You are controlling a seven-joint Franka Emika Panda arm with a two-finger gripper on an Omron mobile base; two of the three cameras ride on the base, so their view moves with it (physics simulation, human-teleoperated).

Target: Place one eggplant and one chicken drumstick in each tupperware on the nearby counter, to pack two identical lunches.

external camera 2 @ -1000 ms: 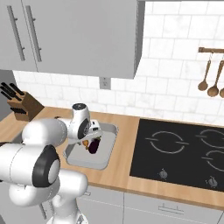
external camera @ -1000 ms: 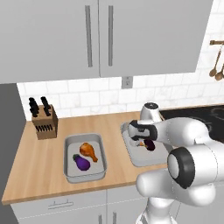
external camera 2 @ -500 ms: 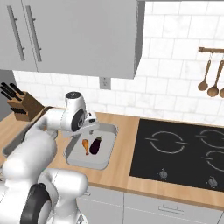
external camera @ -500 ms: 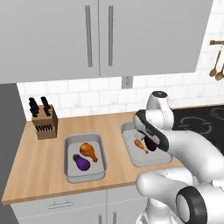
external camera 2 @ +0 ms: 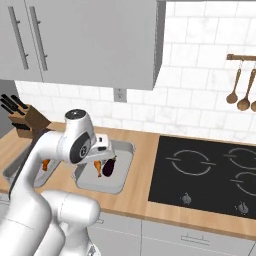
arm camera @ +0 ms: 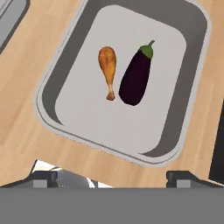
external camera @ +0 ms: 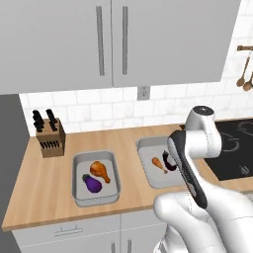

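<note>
We look over a long light-wood counter (external camera: pixel 131 190) with pale grey cabinet fronts (external camera: pixel 64 237) below it and a white tiled wall (external camera 2: pixel 200 90) behind. Grey wall cupboards (external camera: pixel 113 42) with long bar handles hang above, and a socket (external camera: pixel 144 92) sits in the tiles under them. At the counter's left end a wooden knife block (external camera: pixel 50 140) stands near the wall, its black handles sticking up. To the right the black stovetop (external camera 2: pixel 207 172) is set into the worktop, and wooden spoons (external camera 2: pixel 239 90) hang from a rail above it. Two grey tupperware trays lie side by side on the wood, apart from each other. The left tray (external camera: pixel 79 195) holds a chicken drumstick (external camera: pixel 101 171) and a dark eggplant (external camera: pixel 91 184) close together. The right tray (arm camera: pixel 50 94) lies between the left tray and the stovetop; in it a second drumstick (arm camera: pixel 108 70) and a second eggplant (arm camera: pixel 136 75) lie side by side, nearly parallel, just apart. The white arm reaches over the right tray, and our claw (arm camera: pixel 111 177) hangs above it with its two dark tips spread wide and nothing between them.
</note>
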